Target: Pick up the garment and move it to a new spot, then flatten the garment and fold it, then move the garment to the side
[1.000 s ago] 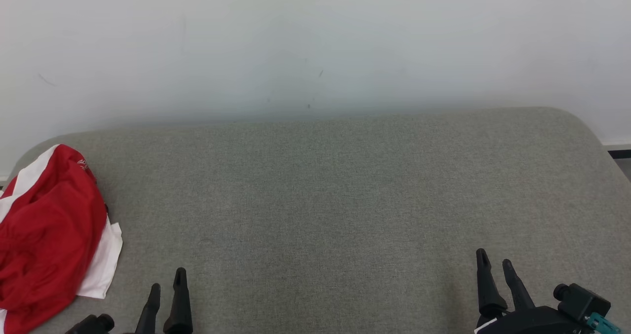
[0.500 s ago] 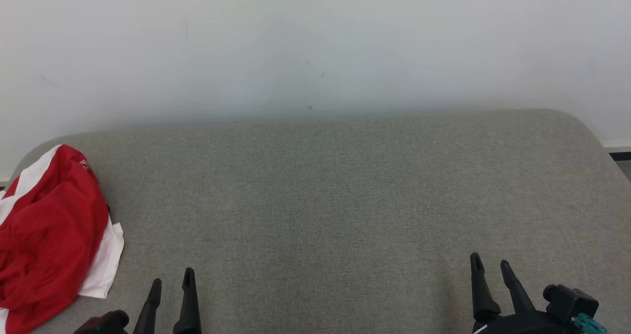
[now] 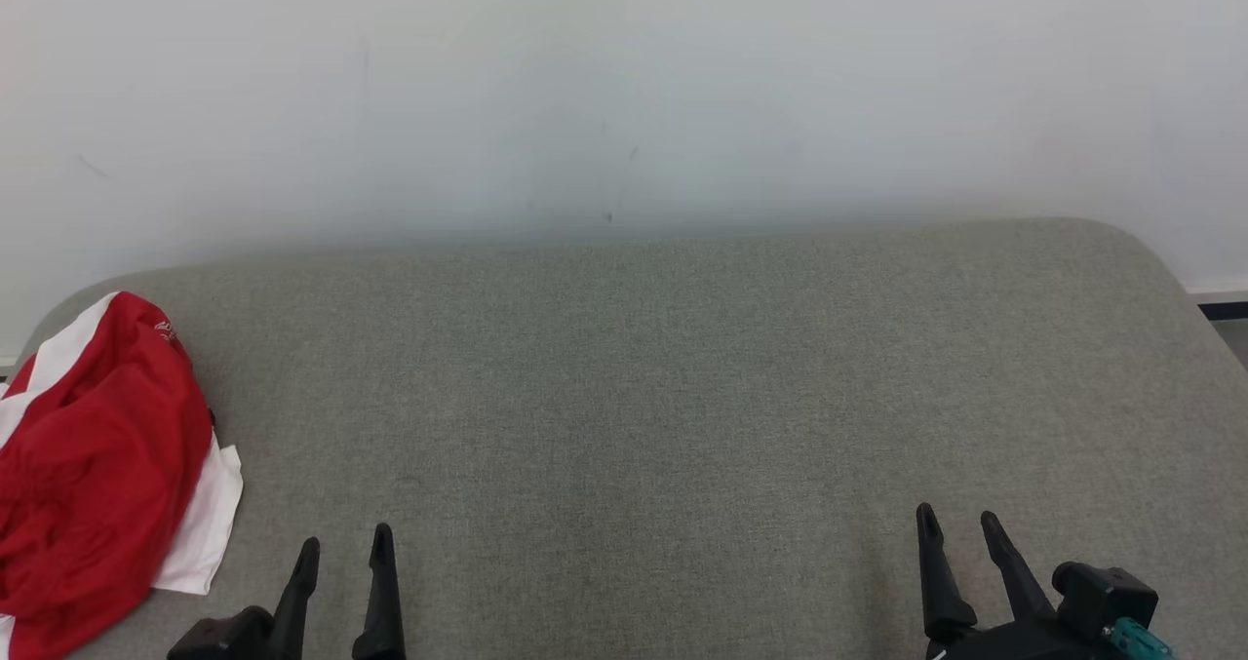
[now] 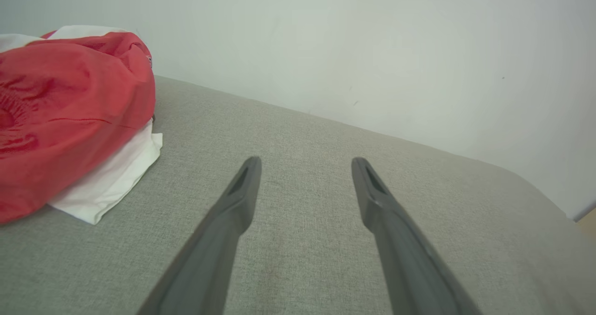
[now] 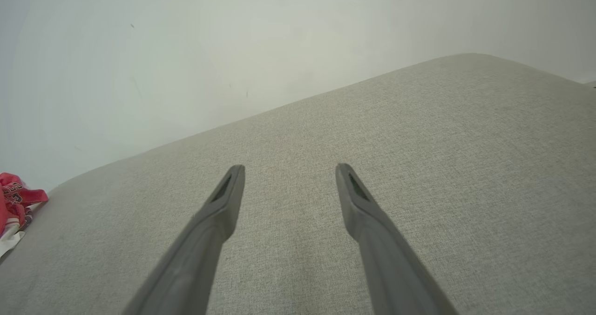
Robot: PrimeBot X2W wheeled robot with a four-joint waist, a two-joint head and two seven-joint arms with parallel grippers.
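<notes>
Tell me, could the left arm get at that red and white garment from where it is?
Probably yes. The left gripper is open and empty, and only bare grey surface lies between it and the garment just to its left.

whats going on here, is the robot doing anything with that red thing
Nothing is being handled right now. The red and white garment lies bunched at the far left edge of the grey padded surface, and neither gripper touches it. The left gripper and the right gripper both hover low over bare fabric near the robot, open and empty. The left one is the closer to the garment.
</notes>
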